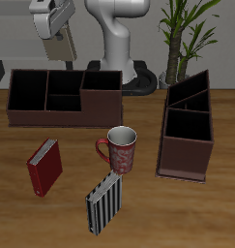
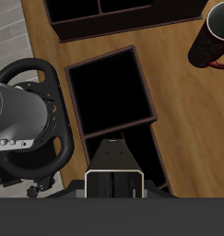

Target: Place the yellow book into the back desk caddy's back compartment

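My gripper is shut on the yellow book, a tan slab hanging upright from the fingers, high above the back edge of the back desk caddy. That caddy is a long, low, dark brown box. Its pair of small cells sits in the middle, and the back compartment is the farther one of the pair. The wrist view looks straight down the book, seen edge-on with the gripper closed around it. Under it are a large cell and part of a small cell. The book hides the rest of the small cells.
A narrower dark brown caddy with sloping sides stands at the other end of the table. A patterned mug is in the middle. A red book and a black-and-white striped book stand near the front. The robot base and a plant are at the back.
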{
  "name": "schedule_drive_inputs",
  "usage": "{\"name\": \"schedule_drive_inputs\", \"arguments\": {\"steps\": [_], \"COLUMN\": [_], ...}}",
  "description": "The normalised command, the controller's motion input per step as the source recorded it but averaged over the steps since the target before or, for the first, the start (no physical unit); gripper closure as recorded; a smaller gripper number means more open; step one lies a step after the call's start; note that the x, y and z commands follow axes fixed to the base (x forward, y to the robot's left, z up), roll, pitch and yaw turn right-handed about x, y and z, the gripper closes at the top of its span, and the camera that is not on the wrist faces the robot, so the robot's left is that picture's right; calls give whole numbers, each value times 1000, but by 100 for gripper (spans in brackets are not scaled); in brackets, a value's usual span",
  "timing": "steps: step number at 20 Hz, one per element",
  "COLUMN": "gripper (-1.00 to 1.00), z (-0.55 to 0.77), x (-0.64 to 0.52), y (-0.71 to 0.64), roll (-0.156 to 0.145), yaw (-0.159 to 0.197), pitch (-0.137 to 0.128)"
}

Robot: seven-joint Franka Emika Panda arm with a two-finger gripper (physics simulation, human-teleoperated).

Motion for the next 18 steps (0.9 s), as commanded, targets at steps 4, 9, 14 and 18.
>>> {"name": "schedule_drive_inputs", "arguments": {"steps": [4,9,14,18], "gripper": [100,100,100,100], "z": [-87,-135,-133,-107], "x": [43,-16,-22,-71], "y": [50,8,53,28], "roll": [0,-7,10,9], "yaw": [0,11,-3,4], "pitch": [30,43,49,37]}}
